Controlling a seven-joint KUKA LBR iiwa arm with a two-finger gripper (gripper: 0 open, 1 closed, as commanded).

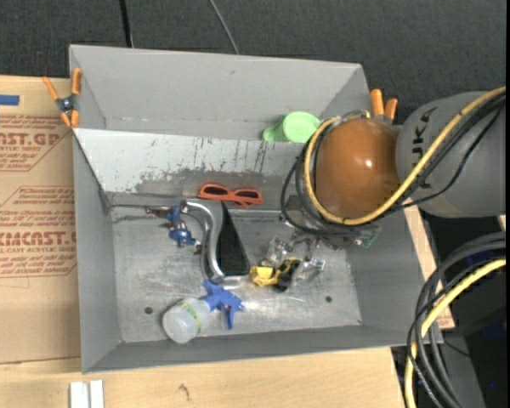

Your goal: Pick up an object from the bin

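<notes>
Where the gripper [296, 257] hangs, a yellow-black piece [266, 274] lies left-to-right.

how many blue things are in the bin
2. A small blue piece by the silver curved tube, left of centre; a blue spray-trigger head near the front wall, on the clear bottle. The arm may hide others.

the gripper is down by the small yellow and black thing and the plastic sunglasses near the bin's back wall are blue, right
Not quite: the camera view shows the plastic sunglasses near the bin's back wall are orange, not blue. The gripper is indeed down by the small yellow and black thing.
</notes>
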